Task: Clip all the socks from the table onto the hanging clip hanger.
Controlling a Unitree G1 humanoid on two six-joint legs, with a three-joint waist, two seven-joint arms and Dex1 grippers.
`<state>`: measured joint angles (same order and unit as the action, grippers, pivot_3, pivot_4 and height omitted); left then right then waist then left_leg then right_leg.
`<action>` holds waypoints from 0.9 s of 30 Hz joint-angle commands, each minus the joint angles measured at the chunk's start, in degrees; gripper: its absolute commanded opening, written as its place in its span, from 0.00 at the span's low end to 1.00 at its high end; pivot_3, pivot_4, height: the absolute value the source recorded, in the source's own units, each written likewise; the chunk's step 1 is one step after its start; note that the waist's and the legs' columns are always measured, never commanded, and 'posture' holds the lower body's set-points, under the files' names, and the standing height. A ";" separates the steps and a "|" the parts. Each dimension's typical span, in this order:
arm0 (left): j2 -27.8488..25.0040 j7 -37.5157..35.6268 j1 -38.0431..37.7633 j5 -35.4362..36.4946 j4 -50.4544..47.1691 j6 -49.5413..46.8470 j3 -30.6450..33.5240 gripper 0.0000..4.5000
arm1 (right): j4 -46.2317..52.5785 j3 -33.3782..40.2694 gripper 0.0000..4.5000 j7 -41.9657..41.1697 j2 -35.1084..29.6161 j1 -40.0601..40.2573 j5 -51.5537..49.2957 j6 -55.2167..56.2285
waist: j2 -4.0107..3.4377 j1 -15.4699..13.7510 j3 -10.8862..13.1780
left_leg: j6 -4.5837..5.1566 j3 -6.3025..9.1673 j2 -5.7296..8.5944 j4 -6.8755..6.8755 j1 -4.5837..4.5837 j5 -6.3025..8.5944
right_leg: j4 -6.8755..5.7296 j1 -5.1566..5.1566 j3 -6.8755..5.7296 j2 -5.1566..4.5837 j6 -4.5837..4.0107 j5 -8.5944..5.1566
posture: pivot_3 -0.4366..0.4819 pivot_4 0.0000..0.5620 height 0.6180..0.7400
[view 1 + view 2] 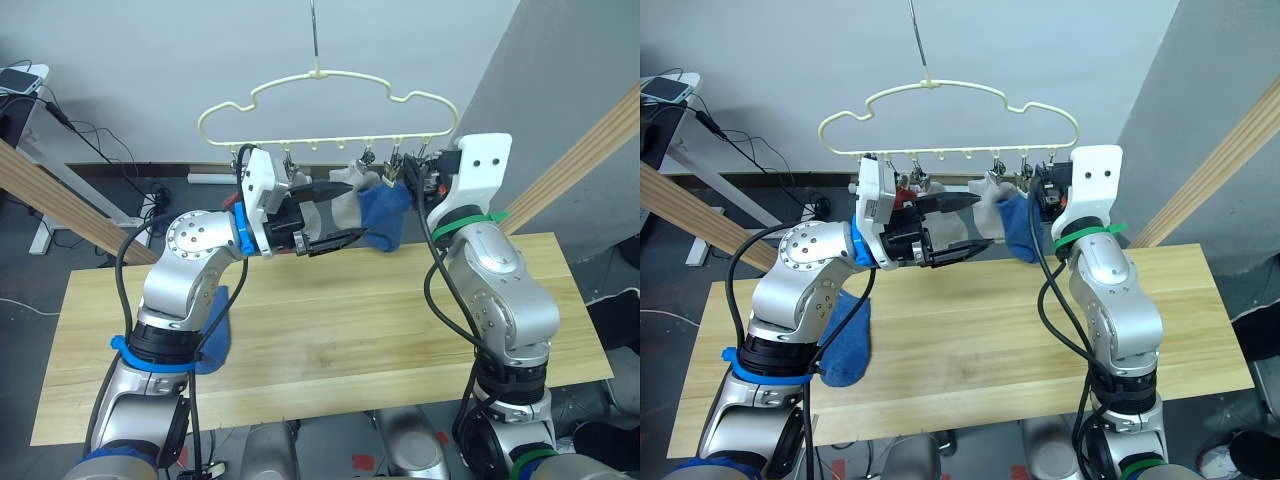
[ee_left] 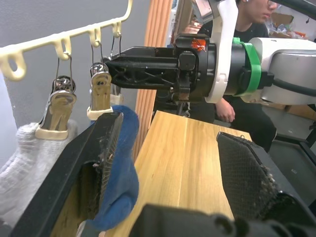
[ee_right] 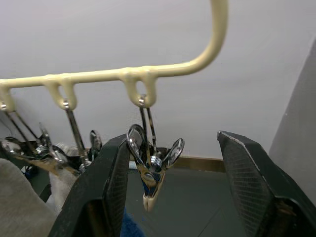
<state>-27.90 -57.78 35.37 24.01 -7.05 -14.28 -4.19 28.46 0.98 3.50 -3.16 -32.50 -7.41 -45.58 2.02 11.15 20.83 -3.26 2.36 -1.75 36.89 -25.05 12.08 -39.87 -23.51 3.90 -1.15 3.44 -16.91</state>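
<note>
Both grippers were open near the hanger (image 1: 330, 95). The left gripper (image 1: 338, 213) stood beside the hanging blue sock (image 1: 385, 215); the right gripper (image 3: 173, 197) framed an empty clip (image 3: 153, 173).

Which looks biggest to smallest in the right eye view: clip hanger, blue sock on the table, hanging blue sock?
1. Clip hanger, widest by far.
2. Blue sock on the table, partly hidden by the left arm.
3. Hanging blue sock, though it hangs farther away, so true size is unsure.

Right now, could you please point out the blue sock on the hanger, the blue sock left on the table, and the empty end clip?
Hung blue sock (image 1: 386, 218), left eye view, mid-body.
Table blue sock (image 1: 848, 345), right eye view, middle.
End clip (image 3: 152, 170), right wrist view, metal jaws.
</note>
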 commanded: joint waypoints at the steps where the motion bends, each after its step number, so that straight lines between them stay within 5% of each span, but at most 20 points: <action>1: 0.25 -0.30 0.94 -0.20 -1.07 1.49 -0.04 0.77 | 3.03 0.76 0.63 0.86 0.49 0.29 0.41 0.25 | 0.00 0.02 0.00 | 0.00 -0.01 0.00 0.00 0.00 0.00 | 0.00 0.00 0.00 0.00 0.00 0.00 | 0.13 0.59 0.93; 27: 0.92 -0.74 2.35 -0.60 -0.22 1.81 -0.72 0.77 | 5.64 2.89 0.63 1.93 6.34 1.18 -2.77 -0.84 | -0.01 0.14 -0.01 | 0.00 0.00 0.00 0.02 0.00 0.00 | -0.04 0.00 0.00 0.00 0.00 0.00 | 0.11 0.57 0.93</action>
<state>-27.23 -58.20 36.75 23.44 -6.15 -13.36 -4.77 31.16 3.41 5.77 2.89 -30.92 -9.09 -47.18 2.01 11.29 20.83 -3.26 2.36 -1.75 36.91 -25.05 12.08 -39.91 -23.51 3.89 -1.15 3.44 -16.91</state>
